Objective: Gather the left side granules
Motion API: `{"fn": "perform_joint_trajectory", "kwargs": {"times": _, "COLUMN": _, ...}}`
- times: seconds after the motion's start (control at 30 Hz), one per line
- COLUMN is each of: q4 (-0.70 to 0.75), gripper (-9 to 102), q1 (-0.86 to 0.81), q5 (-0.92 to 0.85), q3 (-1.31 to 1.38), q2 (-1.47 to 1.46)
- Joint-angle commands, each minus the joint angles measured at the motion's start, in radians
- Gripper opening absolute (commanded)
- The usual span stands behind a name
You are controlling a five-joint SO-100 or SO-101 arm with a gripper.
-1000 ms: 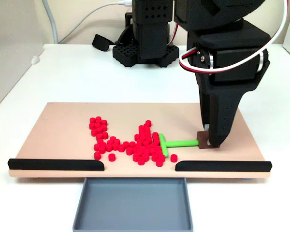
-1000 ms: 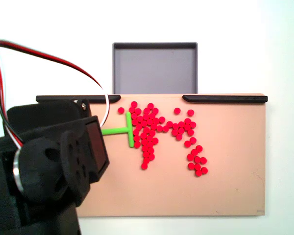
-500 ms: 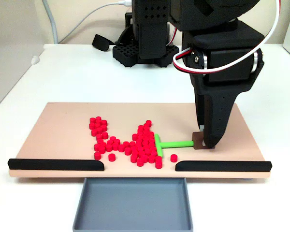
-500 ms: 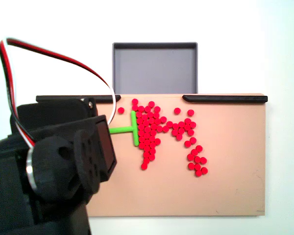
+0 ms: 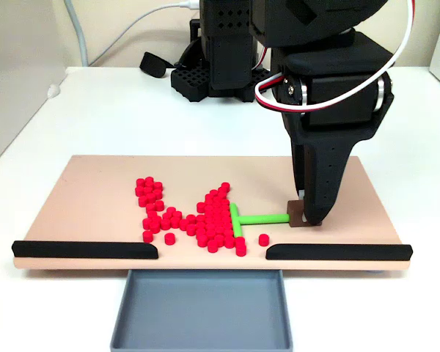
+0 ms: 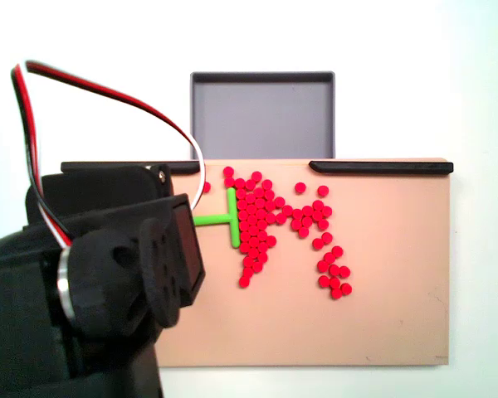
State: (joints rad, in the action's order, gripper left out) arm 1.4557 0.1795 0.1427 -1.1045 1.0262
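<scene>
The hand (image 5: 306,218) grips the green T-shaped tool's (image 5: 251,218) brown handle end; its fingertips are hard to separate. The granules (image 5: 198,220) crowd the board's (image 5: 88,191) front-centre edge, arm hiding the board's corner.

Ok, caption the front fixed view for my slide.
Claw pushes green T-tool into red granules on tan board.

Black robot arm (image 6: 91,298) covering the tan board's (image 6: 398,315) left part, green T-shaped tool (image 6: 226,218) against red granules (image 6: 261,224), grey tray (image 6: 262,116) beyond black strips (image 6: 382,167)
</scene>
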Motion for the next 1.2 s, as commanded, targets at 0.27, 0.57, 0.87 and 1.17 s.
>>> {"fn": "perform_joint_trajectory", "kwargs": {"times": 0.27, "q4": 0.009, "gripper": 0, "q1": 0.041, "q5": 0.006, "q3": 0.003, "q2": 0.08}}
{"fn": "perform_joint_trajectory", "kwargs": {"times": 0.57, "q4": 0.011, "gripper": 0, "q1": 0.086, "q5": -0.025, "q3": -0.04, "q2": 0.179}}
{"fn": "perform_joint_trajectory", "kwargs": {"times": 0.87, "q4": 0.011, "gripper": 0, "q1": 0.089, "q5": -0.391, "q3": -0.354, "q2": 0.565}}
{"fn": "perform_joint_trajectory", "kwargs": {"times": 1.17, "q4": 0.011, "gripper": 0, "q1": -0.043, "q5": -1.042, "q3": -0.632, "q2": 0.877}}
